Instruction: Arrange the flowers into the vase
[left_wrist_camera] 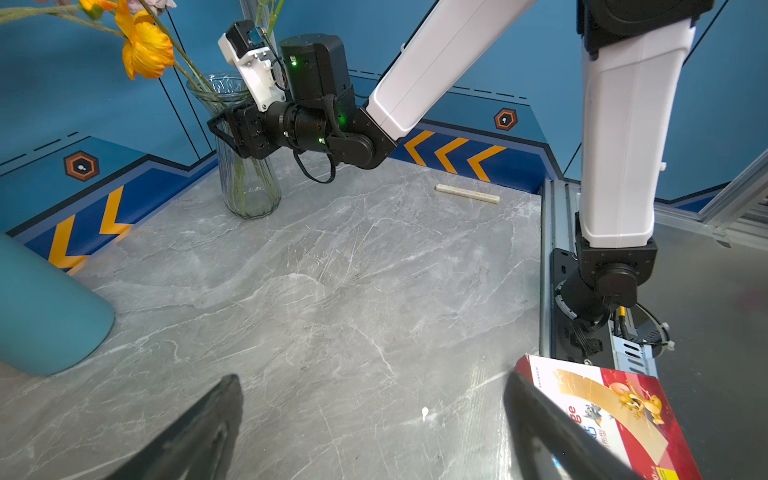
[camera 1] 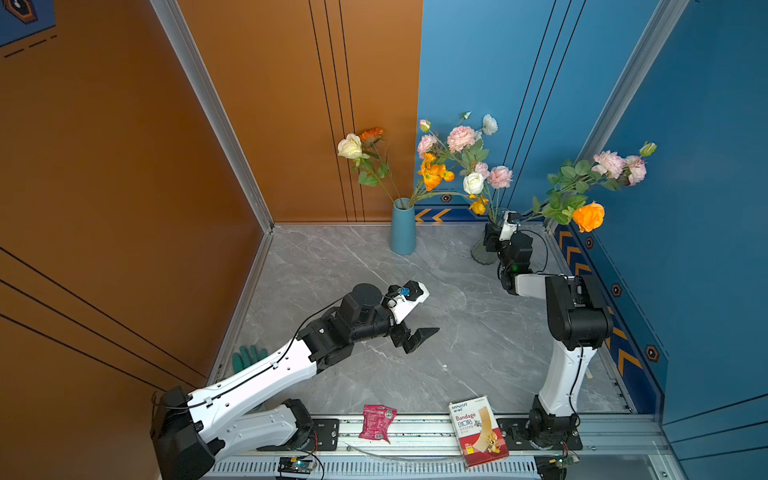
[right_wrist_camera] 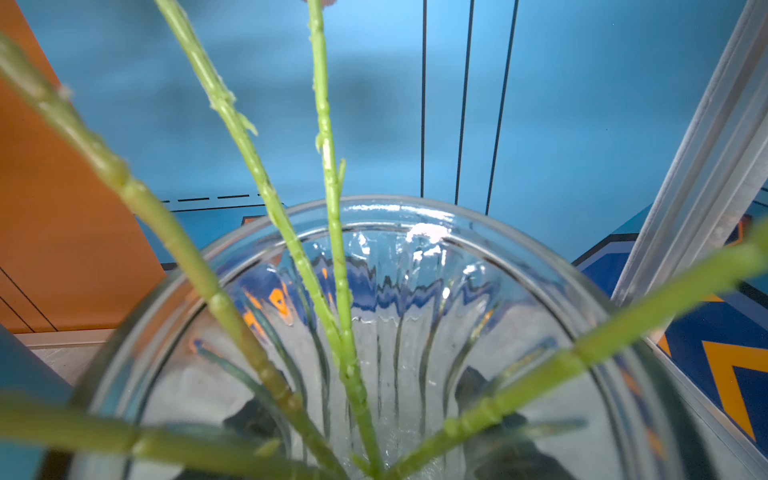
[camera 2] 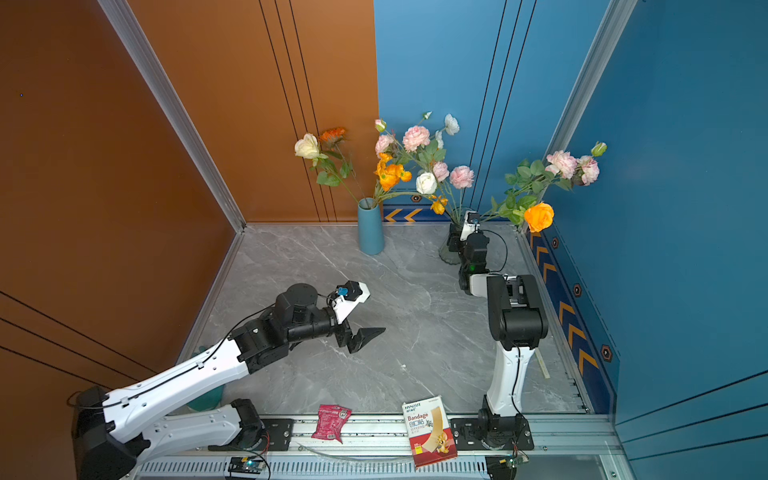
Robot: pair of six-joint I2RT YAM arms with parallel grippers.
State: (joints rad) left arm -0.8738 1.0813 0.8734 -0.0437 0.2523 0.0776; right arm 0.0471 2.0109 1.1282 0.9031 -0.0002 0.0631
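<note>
Flowers in two vases at back of table: a few in blue vase, most in glass vase near right back corner, stems fanned out, one spray leaning toward right wall. Right gripper: clamped around glass vase neck. Left gripper: jaws wide apart, empty, hovering over mid table. Bandage box, pink packet on front rail. Green glove at left table edge.

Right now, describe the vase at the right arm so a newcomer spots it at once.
On the grey table, go to the far right corner. The glass vase stands there, the right tool around its neck; unlike the opaque blue vase to its left, it is clear and ribbed.
</note>
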